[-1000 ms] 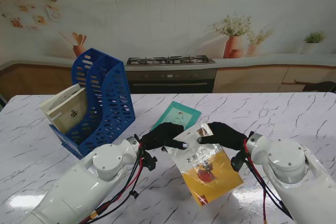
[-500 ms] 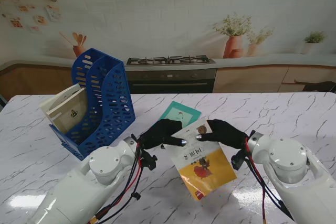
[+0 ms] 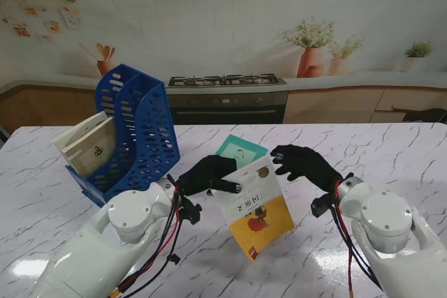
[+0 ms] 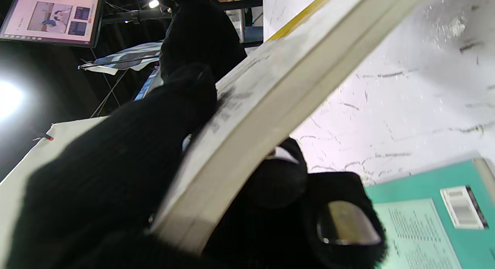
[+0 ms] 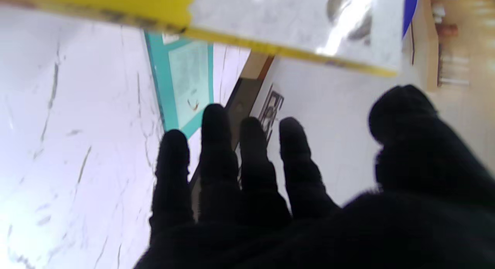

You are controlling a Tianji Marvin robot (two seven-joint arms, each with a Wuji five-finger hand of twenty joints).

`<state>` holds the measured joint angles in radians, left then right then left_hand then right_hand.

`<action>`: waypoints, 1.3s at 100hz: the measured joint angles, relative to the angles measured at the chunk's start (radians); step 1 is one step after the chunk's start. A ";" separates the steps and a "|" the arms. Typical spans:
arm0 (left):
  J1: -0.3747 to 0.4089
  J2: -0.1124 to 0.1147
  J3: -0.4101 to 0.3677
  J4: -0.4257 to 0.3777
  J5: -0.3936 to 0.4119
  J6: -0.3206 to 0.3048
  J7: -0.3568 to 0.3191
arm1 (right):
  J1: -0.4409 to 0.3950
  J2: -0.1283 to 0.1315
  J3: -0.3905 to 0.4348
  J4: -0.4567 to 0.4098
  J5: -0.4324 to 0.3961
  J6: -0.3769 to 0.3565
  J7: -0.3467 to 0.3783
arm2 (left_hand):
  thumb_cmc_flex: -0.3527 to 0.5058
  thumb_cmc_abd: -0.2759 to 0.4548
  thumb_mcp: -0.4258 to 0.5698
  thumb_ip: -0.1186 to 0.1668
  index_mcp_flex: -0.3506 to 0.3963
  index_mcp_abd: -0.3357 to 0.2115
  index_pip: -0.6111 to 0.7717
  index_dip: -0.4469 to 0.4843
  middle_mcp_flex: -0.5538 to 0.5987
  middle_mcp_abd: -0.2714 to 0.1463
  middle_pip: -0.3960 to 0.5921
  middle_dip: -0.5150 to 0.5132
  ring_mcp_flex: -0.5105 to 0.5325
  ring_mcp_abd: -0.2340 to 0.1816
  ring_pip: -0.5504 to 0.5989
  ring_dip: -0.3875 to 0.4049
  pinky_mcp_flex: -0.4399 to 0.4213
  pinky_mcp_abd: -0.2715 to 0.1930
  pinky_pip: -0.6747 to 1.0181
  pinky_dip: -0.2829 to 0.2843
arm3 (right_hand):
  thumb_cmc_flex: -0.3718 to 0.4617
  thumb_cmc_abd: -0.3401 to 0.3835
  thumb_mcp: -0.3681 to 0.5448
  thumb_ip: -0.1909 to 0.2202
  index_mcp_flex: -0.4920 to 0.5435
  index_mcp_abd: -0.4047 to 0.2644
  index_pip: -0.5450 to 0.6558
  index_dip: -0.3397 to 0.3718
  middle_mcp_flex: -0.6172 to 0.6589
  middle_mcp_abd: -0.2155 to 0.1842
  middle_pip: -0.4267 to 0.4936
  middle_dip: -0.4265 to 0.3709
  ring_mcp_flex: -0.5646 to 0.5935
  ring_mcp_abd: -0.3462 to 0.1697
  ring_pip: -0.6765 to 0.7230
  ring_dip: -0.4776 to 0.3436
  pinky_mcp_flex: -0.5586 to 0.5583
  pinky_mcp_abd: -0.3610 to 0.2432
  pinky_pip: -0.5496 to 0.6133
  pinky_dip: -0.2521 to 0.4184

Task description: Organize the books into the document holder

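A white and yellow book (image 3: 254, 205) hangs tilted above the table centre, gripped at its upper left edge by my left hand (image 3: 209, 175). In the left wrist view its page edge (image 4: 270, 106) runs between the thumb and the fingers. My right hand (image 3: 302, 161) is open just right of the book, off it, fingers spread (image 5: 216, 157). A teal book (image 3: 239, 151) lies flat on the marble behind the lifted one. The blue document holder (image 3: 136, 132) stands at the left with a cream book (image 3: 87, 146) leaning in its front slot.
The marble table (image 3: 391, 151) stretches to the right and nearer to me. A kitchen backdrop with stove and potted plants lines the far wall. My left forearm (image 3: 119, 242) and right forearm (image 3: 391, 242) rise from the near corners.
The right hand let go of the book and drew back to the right. The left hand lifted the book higher and tilted it more upright, shifting it slightly left.
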<state>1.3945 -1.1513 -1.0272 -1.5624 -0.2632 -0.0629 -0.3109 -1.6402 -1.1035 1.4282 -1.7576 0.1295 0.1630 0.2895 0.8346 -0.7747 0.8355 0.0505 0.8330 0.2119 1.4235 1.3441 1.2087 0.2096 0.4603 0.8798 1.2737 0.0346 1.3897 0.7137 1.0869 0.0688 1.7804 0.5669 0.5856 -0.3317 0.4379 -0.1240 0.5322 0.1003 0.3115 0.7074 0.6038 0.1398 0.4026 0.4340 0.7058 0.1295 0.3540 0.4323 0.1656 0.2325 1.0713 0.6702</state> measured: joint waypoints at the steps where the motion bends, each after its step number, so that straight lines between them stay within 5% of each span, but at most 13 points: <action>1: 0.002 0.001 -0.004 -0.005 0.004 0.004 0.000 | -0.002 -0.001 0.002 -0.001 -0.002 0.000 -0.004 | 0.000 0.000 0.000 0.000 0.000 0.000 0.000 0.000 0.000 0.000 0.000 0.000 0.000 0.000 0.000 0.000 0.000 0.000 0.000 0.000 | 0.000 0.000 0.000 0.000 0.000 0.000 0.000 0.000 0.000 0.000 0.000 0.000 0.000 0.000 0.000 0.000 -0.001 0.000 0.000 -0.001; 27: 0.062 0.017 -0.121 -0.158 0.107 0.109 0.035 | -0.028 -0.013 0.031 -0.009 -0.031 -0.005 -0.038 | 0.000 0.000 0.000 0.000 0.000 0.000 0.003 0.000 0.000 0.000 0.000 0.000 0.000 0.000 0.000 0.000 0.000 0.000 0.000 0.000 | 0.000 0.000 -0.001 0.000 0.001 0.000 0.000 0.000 0.001 0.000 0.000 -0.005 0.000 0.000 -0.025 0.000 -0.034 0.000 -0.051 -0.013; 41: 0.092 0.021 -0.208 -0.248 0.184 0.206 0.043 | -0.028 -0.009 0.032 -0.004 -0.119 -0.022 -0.037 | 0.000 0.000 0.000 0.000 0.000 0.000 0.004 0.000 0.000 0.000 0.000 0.000 0.000 0.000 0.000 0.000 0.000 0.000 0.000 0.000 | 0.000 0.000 -0.002 0.000 0.002 0.000 0.000 0.000 0.001 0.000 0.001 -0.005 0.000 0.000 -0.036 0.000 -0.040 0.000 -0.063 -0.026; 52: 0.108 0.029 -0.254 -0.300 0.204 0.228 0.059 | -0.026 -0.007 0.031 0.002 -0.105 -0.025 -0.038 | 0.000 0.000 0.000 0.000 0.000 0.000 0.004 0.000 0.000 0.000 -0.002 -0.001 0.000 0.000 0.000 0.000 0.000 0.000 0.000 0.000 | 0.000 0.000 -0.002 0.000 0.002 0.000 0.000 0.000 0.001 0.000 0.010 0.012 0.000 0.000 -0.036 0.000 -0.040 0.000 -0.063 -0.027; 66: 0.152 0.032 -0.354 -0.414 0.282 0.337 0.058 | -0.023 -0.007 0.031 0.012 -0.098 -0.022 -0.037 | 0.000 0.000 0.000 0.000 0.000 0.000 0.004 0.000 0.000 0.000 -0.003 -0.004 0.000 -0.001 0.000 0.000 0.000 0.000 0.000 0.000 | 0.000 0.000 -0.002 0.000 0.002 0.000 0.000 0.000 0.002 0.000 0.015 0.017 0.000 0.000 -0.036 -0.001 -0.040 0.000 -0.063 -0.027; 130: 0.273 0.058 -0.612 -0.664 0.434 0.489 0.033 | -0.016 -0.008 0.027 0.027 -0.106 -0.025 -0.053 | 0.003 0.000 0.000 0.000 0.001 0.000 0.004 0.000 0.000 -0.001 -0.007 -0.007 0.000 -0.001 0.000 -0.001 0.000 0.000 0.000 0.000 | 0.000 0.000 -0.023 0.000 0.002 0.000 0.000 0.000 0.002 -0.001 0.028 0.029 0.000 0.000 -0.036 -0.001 -0.040 0.000 -0.063 -0.027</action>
<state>1.6677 -1.0933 -1.6396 -2.2260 0.1704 0.4264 -0.2774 -1.6562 -1.1113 1.4549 -1.7304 0.0231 0.1379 0.2362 0.8378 -0.7748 0.8355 0.0505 0.8336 0.2124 1.4276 1.3442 1.2087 0.2081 0.4537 0.8733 1.2738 0.0336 1.3898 0.7132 1.0872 0.0688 1.7806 0.5669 0.5856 -0.3317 0.4148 -0.1238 0.5345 0.1003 0.3114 0.7074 0.6055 0.1389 0.4303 0.4627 0.7058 0.1295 0.3179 0.4316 0.1260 0.2325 1.0080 0.6427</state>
